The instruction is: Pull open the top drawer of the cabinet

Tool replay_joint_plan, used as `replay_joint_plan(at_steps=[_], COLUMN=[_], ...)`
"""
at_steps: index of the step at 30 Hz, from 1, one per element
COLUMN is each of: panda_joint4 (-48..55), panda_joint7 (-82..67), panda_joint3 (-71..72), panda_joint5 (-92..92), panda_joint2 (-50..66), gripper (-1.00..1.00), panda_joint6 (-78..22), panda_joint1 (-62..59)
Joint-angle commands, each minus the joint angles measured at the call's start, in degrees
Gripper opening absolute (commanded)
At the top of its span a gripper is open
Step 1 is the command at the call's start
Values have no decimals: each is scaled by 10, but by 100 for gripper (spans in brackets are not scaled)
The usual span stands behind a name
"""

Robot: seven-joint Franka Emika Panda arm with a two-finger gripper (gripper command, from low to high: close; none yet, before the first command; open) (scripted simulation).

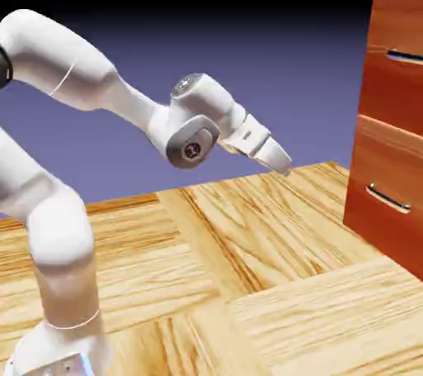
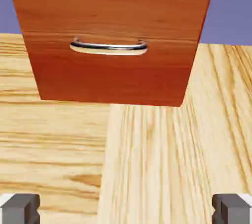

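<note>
A: Where do I find the cabinet (image 1: pixel 390 110) on my screens?

B: At the right edge of the exterior view, running from the top of the frame down to the parquet floor (image 1: pixel 273 283). The top drawer (image 1: pixel 395 19) is in the upper right corner, its silver bar handle (image 1: pixel 405 56) partly cut off by the frame edge. It sits flush with the lower drawer front (image 1: pixel 384 176) beneath it.

A: And my gripper (image 1: pixel 281 162)?

B: Middle of the frame, tilted down toward the right, well apart from the cabinet and lower than the top handle. I see nothing between the jaws; the hand is released.

A: The hand view agrees: the two grey fingertips (image 2: pixel 19 208) sit at the bottom corners, far apart, bare floor between them. A single drawer front with a handle (image 2: pixel 108 47) fills the upper half. I cannot tell which drawer it is.
</note>
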Motion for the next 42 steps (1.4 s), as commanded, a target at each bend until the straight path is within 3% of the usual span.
replay_joint_plan(at_steps=[1,42], panda_joint4=[14,591], panda_joint7=[6,259], panda_joint3=[13,530], panda_joint5=[23,957], panda_joint2=[-7,-305], gripper=[0,0], panda_joint6=[-4,-156], panda_joint1=[-21,-872])
